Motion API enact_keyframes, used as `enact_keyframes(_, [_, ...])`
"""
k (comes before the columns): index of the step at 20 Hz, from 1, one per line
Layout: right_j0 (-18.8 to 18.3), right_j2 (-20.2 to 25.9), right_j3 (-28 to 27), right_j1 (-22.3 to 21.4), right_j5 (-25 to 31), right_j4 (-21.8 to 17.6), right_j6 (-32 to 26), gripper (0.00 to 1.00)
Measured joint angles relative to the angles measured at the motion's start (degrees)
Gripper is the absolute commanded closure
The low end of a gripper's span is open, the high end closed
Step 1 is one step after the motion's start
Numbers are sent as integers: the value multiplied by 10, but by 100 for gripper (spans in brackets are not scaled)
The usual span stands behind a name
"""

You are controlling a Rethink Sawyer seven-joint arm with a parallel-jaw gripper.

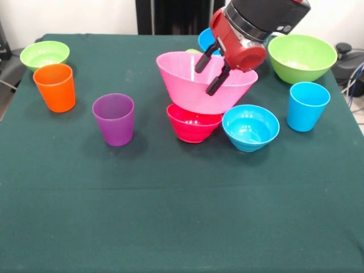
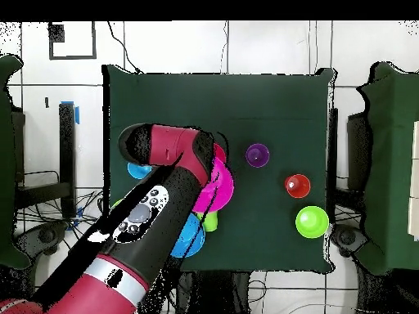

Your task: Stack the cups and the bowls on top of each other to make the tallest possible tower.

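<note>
The large pink bowl [image 1: 187, 85] sits tilted on top of the small red bowl [image 1: 193, 125], with a light blue bowl [image 1: 250, 127] touching at its right. My gripper [image 1: 205, 80] reaches down into the pink bowl with its two black fingers apart; I see the bowl's near rim between them. An orange cup [image 1: 54, 86], a purple cup [image 1: 114, 119] and a light blue cup [image 1: 307, 106] stand upright and apart. In the overhead view the arm [image 2: 159, 192] covers most of the pink bowl [image 2: 219, 186], and the purple cup [image 2: 258, 154] stands clear.
A small green bowl [image 1: 44, 54] sits at the far left corner and a medium green bowl [image 1: 301, 57] at the far right. Part of a blue bowl [image 1: 205, 40] shows behind the arm. Cables lie off the table's right edge.
</note>
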Motion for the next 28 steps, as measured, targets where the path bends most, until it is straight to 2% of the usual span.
enact_keyframes(11, [0, -22, 0, 10, 0, 11, 0, 0])
enact_keyframes(28, [0, -25, 0, 9, -2, 15, 0, 0])
